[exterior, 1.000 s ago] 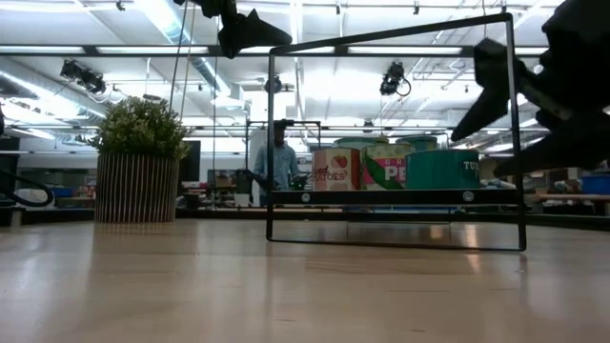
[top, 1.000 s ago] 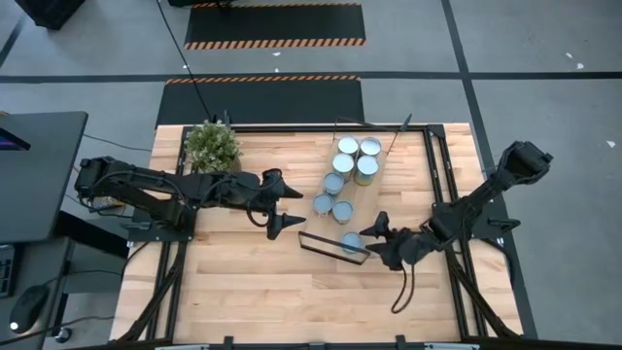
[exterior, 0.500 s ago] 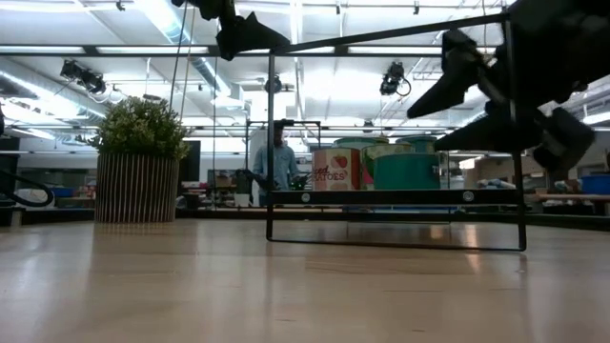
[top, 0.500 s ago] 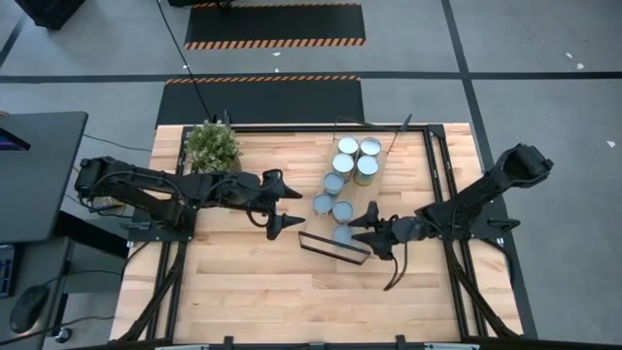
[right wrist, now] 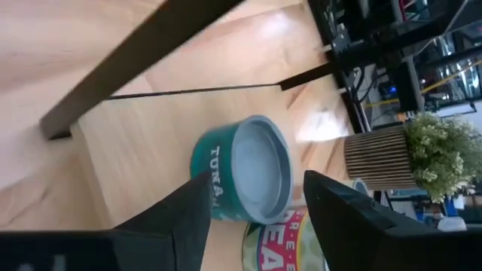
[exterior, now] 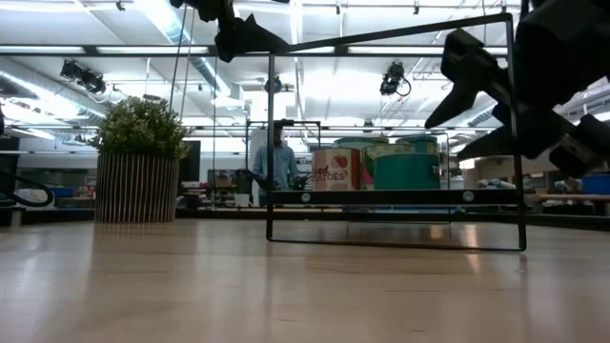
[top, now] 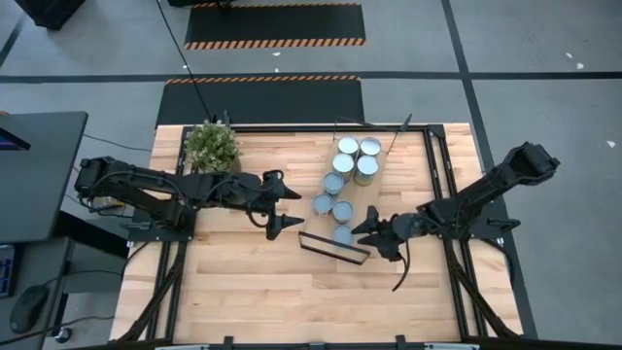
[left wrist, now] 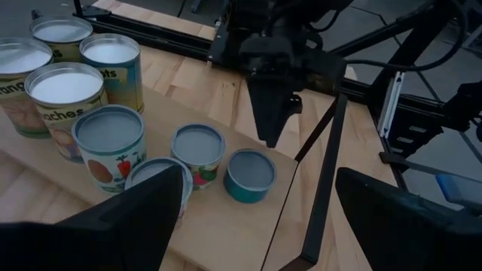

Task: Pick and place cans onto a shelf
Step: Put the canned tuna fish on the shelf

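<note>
Teal tuna can (top: 342, 234) seen from above on shelf (top: 364, 194), nearest right pincer (top: 372, 233); left pincer (top: 284, 204) parked wide apart beside plant (top: 213, 146). Right wrist view: fingers (right wrist: 184, 211) apart, straddling can (right wrist: 245, 181) without visible contact, holding nothing. Best done by centring on can, lowering squarely, then closing evenly.
</note>
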You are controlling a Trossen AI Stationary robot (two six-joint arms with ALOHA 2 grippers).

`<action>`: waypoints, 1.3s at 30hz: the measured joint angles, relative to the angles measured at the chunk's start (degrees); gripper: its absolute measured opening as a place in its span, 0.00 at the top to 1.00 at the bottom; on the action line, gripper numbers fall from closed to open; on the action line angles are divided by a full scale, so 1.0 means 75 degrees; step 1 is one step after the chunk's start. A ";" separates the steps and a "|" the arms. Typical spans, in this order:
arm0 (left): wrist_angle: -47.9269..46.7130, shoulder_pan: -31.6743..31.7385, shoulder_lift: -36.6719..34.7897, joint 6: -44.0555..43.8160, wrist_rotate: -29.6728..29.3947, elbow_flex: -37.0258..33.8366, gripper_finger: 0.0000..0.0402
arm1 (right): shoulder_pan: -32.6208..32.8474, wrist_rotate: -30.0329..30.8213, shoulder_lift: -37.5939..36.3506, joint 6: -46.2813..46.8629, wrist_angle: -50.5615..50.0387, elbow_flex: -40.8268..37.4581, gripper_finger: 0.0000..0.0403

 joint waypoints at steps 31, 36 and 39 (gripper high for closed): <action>-0.0047 0.0017 0.0000 0.0054 -0.0003 0.0000 0.12 | -0.0262 -0.0714 0.0237 0.0372 -0.0296 0.0006 0.98; -0.0047 0.0017 0.0000 0.0023 -0.0003 0.0000 0.12 | -0.0279 -0.0738 0.0237 0.0565 -0.0501 0.0006 0.99; -0.0047 0.0017 0.0000 0.0023 -0.0003 0.0000 0.12 | -0.0282 -0.0786 0.0237 0.0566 -0.0542 0.0012 0.99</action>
